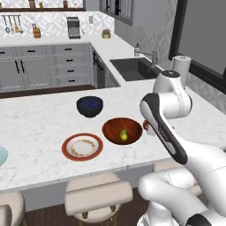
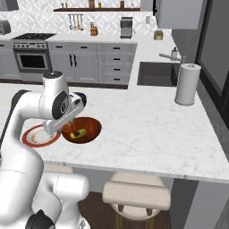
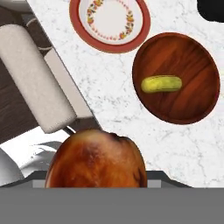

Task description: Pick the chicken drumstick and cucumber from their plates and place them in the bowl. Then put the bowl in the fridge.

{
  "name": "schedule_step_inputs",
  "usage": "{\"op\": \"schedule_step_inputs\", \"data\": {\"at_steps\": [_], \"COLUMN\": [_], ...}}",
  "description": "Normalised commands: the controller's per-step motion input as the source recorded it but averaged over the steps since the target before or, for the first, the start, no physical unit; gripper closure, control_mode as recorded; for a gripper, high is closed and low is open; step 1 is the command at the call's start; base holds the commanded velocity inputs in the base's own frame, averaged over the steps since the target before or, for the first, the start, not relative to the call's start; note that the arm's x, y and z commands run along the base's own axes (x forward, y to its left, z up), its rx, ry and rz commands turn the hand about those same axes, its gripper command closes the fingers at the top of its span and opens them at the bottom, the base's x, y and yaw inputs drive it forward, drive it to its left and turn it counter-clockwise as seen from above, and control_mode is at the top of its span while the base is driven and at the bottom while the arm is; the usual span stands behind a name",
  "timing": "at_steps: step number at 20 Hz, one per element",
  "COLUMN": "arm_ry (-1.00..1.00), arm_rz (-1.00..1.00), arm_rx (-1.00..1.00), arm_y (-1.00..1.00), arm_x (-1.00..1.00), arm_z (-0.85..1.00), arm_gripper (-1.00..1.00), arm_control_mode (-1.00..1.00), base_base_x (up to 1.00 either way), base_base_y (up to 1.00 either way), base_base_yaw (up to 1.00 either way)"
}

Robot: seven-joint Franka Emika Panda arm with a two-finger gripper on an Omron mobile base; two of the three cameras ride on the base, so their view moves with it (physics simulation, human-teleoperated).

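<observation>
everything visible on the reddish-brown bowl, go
The bowl is wide, shallow and round, glossy reddish-brown with a wood-like grain. It sits upright on the white marble counter, beside the red-rimmed plate and near the dark blue bowl, touching neither. The cucumber lies on its side inside, on the bottom.

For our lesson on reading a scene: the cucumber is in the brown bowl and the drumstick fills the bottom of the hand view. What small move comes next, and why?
Probably carry the chicken drumstick sideways until it hangs over the bowl, then release. The drumstick appears held in the end effector, off to one side of the bowl above bare counter, while the cucumber already lies inside.
</observation>
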Motion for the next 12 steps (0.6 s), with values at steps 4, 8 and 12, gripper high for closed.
{"op": "schedule_step_inputs", "data": {"at_steps": [4,8,12], "arm_ry": [0.16,0.20,0.17], "arm_rz": [0.05,0.01,0.00], "arm_rx": [0.00,0.00,0.00], "arm_y": [0.37,0.32,0.06], "arm_x": [1.00,1.00,1.00], "arm_z": [-0.19,-0.46,-0.52], "arm_gripper": [1.00,1.00,1.00], "arm_control_mode": [-1.00,-1.00,-1.00], "base_base_x": [0.00,0.00,0.00], "base_base_y": [0.00,0.00,0.00], "base_base_yaw": [0.00,0.00,0.00]}}
